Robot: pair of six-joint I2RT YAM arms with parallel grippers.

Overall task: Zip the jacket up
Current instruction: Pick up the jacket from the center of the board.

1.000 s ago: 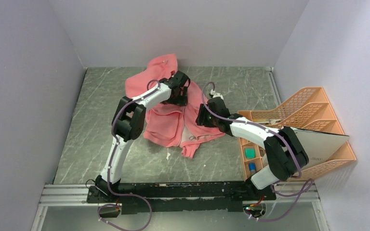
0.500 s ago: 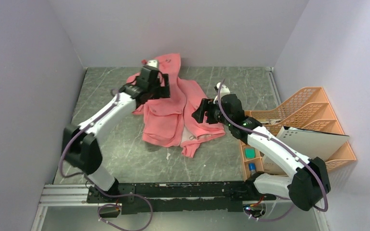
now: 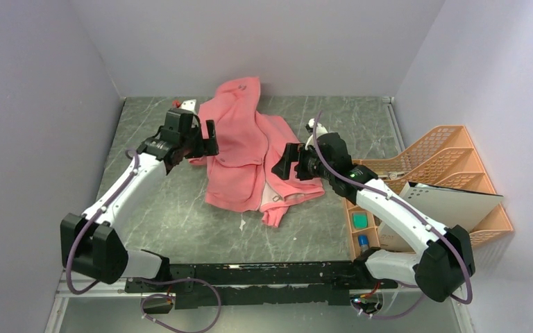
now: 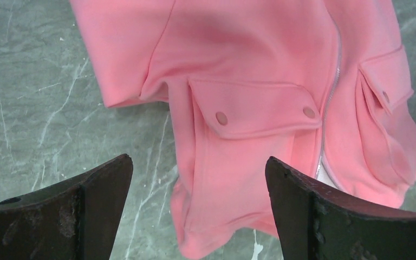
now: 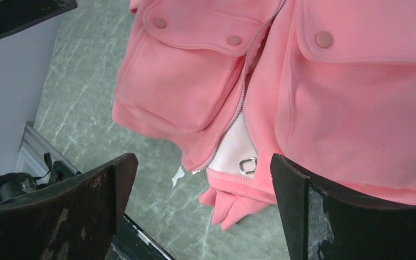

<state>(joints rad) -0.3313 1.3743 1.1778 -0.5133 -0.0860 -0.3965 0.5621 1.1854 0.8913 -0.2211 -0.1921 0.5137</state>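
Observation:
The salmon-pink jacket (image 3: pixel 243 152) lies crumpled in the middle of the table, collar toward the back wall. Its front is partly open near the bottom hem. In the right wrist view the zipper (image 5: pixel 238 103) splits low down, and a metal ring pull (image 5: pixel 247 165) lies on the pale lining. My left gripper (image 3: pixel 205 139) hovers open at the jacket's left edge, over a flap pocket (image 4: pixel 254 108). My right gripper (image 3: pixel 281 163) hovers open at the jacket's right side, above the hem (image 5: pixel 203 160). Neither holds anything.
An orange tiered rack (image 3: pixel 444 159) stands at the right with a white folder (image 3: pixel 458 208) and small bins (image 3: pixel 359 220). A small red and white part sits on my left gripper. A white scrap (image 3: pixel 241 223) lies below the hem. Walls enclose three sides.
My left arm has swung from above the jacket's middle out to its left edge. My right gripper has opened wider and stayed near the right side. The jacket's top lies flatter.

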